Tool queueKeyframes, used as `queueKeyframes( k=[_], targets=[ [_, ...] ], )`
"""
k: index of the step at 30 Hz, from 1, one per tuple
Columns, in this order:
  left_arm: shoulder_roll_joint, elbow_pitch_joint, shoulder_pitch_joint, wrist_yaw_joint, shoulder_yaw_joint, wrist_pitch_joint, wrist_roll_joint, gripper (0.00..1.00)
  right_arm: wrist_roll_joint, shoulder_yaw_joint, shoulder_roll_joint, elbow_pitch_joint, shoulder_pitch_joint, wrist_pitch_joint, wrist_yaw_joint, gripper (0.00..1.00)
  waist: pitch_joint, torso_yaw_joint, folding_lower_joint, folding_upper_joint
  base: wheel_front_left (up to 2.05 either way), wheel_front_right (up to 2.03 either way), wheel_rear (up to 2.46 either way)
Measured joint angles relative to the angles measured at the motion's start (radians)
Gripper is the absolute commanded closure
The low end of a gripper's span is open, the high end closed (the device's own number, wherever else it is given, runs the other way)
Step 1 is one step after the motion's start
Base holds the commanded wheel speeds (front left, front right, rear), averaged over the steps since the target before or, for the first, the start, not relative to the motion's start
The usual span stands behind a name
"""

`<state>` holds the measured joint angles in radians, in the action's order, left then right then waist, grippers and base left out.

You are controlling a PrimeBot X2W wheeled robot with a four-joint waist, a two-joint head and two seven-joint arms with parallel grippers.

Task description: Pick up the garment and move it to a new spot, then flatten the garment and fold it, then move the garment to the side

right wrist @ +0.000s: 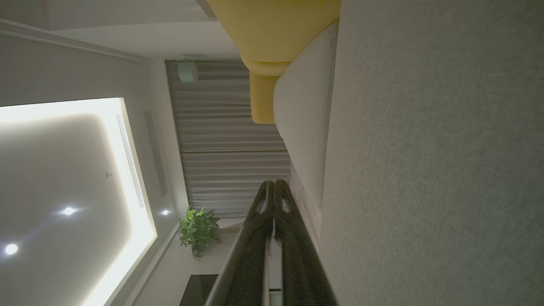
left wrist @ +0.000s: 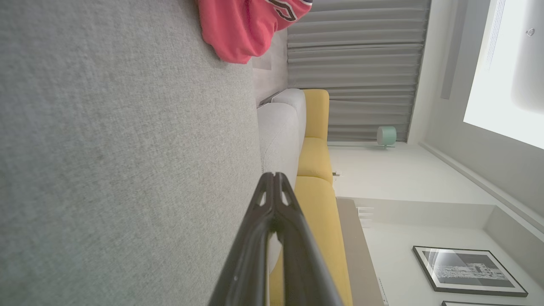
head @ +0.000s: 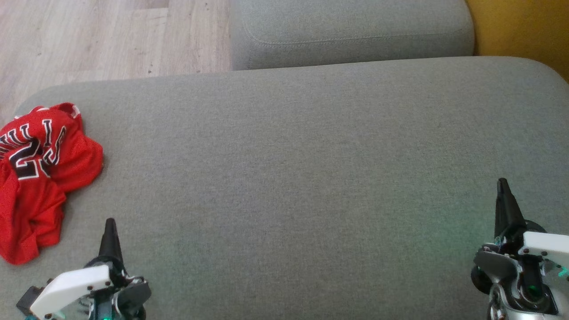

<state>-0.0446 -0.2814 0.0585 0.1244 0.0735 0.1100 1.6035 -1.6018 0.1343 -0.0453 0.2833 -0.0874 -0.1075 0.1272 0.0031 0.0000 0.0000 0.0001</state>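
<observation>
Red basketball jersey (head: 40, 178), crumpled at the grey cushion's (head: 311, 178) left edge; left gripper (head: 110, 235) and right gripper (head: 504, 200) hover pressed together, empty. Risk: a single-layer pinch could drag the bunched mesh off the edge

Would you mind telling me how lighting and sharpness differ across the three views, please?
Head view: soft and grainy, even light, green glow on the grey cushion beside the right gripper. Left wrist view: bright, ceiling light blown out. Right wrist view: dim, ceiling light glaring.
</observation>
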Motion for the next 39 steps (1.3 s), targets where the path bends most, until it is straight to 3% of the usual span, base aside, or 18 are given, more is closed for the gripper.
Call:
queueKeyframes(
  k=[39],
  targets=[
    [0.000, 0.000, 0.000, 0.000, 0.000, 0.000, 0.000, 1.00, 0.000, 0.000, 0.000, 0.000, 0.000, 0.000, 0.000, 1.00, 0.000, 0.000, 0.0000, 0.0000, 0.00, 0.00, 0.00]
  ],
)
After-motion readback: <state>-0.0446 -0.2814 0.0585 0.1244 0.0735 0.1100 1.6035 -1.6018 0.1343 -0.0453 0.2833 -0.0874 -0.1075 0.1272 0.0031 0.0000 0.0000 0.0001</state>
